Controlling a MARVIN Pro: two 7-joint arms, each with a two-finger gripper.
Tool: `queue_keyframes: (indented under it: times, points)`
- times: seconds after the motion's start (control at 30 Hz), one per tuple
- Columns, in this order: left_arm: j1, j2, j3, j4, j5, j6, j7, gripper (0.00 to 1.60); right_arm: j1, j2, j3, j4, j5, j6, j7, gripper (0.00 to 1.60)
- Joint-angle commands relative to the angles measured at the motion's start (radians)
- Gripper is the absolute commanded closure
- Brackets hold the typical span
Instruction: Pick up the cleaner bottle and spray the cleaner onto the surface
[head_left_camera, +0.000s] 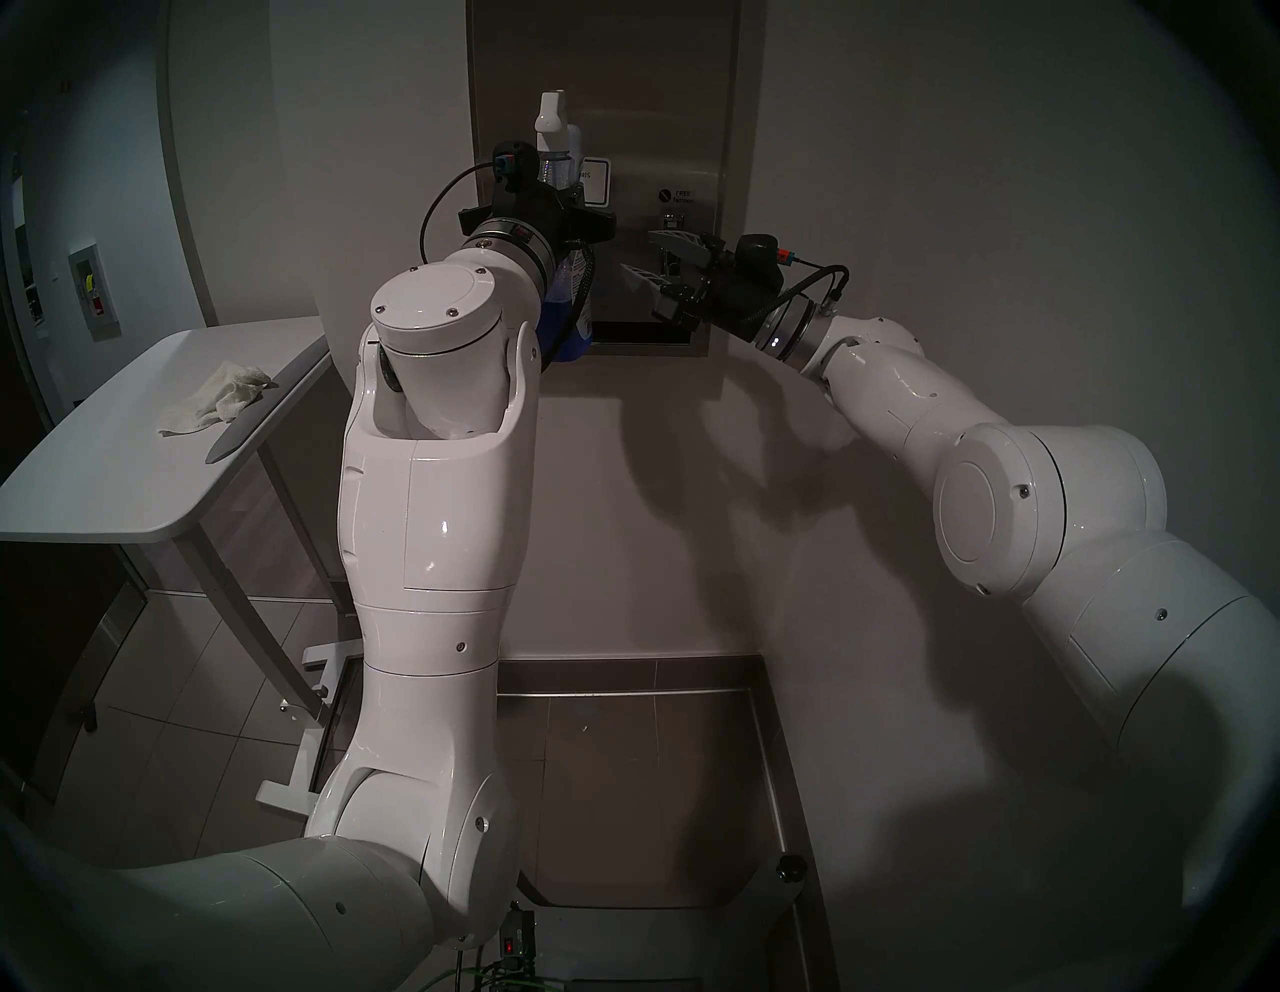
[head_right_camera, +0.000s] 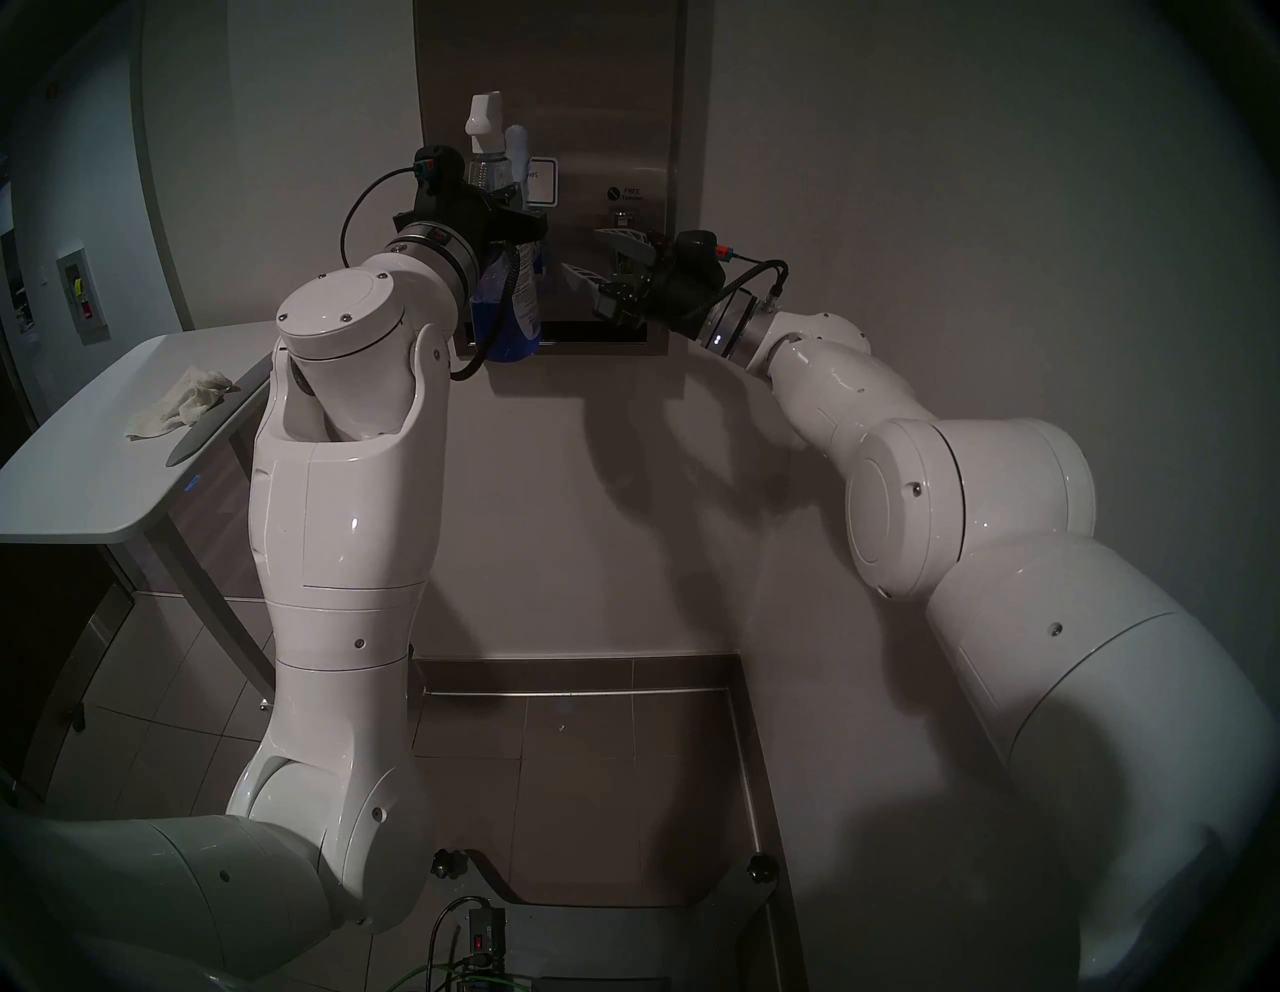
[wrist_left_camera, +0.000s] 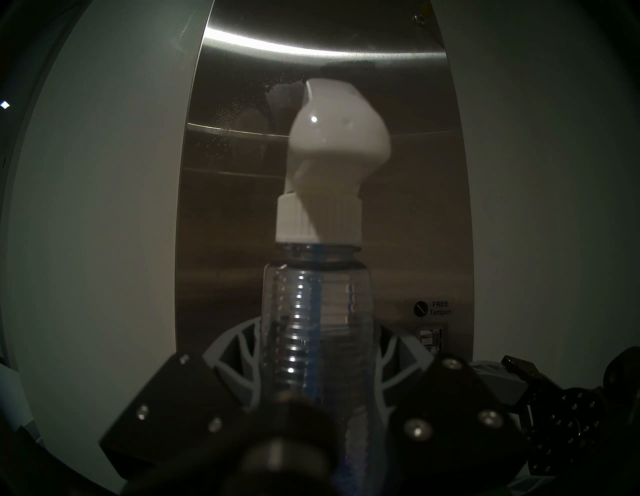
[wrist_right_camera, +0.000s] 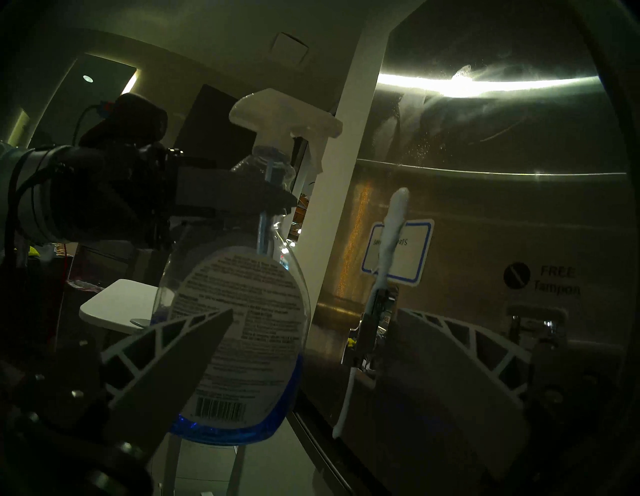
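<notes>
Left end effector (wrist_left_camera: 317, 367) grips cleaner bottle (wrist_left_camera: 317, 311) upright before dispenser (wrist_left_camera: 242, 225).

The steel dispenser front (wrist_left_camera: 408, 214) carries a small sign, "FREE Tampon" (wrist_left_camera: 440, 308), with a round black symbol with a slash left of the words. In the left wrist view it stands up and to the right of the left gripper (wrist_left_camera: 317, 350). The blue-bordered white label (wrist_right_camera: 401, 253) on the same front shows only broken letters, ending in "PS". The white label (wrist_right_camera: 239, 332) on the cleaner bottle (wrist_right_camera: 242, 311) has fine print too small to read and a barcode (wrist_right_camera: 221, 407) at its lower edge.
</notes>
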Motion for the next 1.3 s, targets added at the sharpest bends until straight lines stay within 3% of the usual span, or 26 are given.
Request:
queue_keyframes:
  times: [0.0, 0.63, 1.27]
  points:
    - [-0.057, -0.003, 0.001, -0.045, 0.0, -0.023, 0.001, 1.6, 0.006, -0.023, 0.005, -0.026, 0.01, -0.017, 0.052, 0.0]
    - [-0.055, -0.003, 0.002, -0.047, -0.002, -0.012, 0.004, 1.6, -0.023, -0.038, 0.016, -0.045, 0.02, -0.085, -0.016, 0.0]
    - [-0.039, -0.004, 0.003, -0.037, -0.005, 0.01, 0.007, 1.6, -0.135, -0.062, 0.028, -0.024, 0.024, -0.167, -0.114, 0.0]
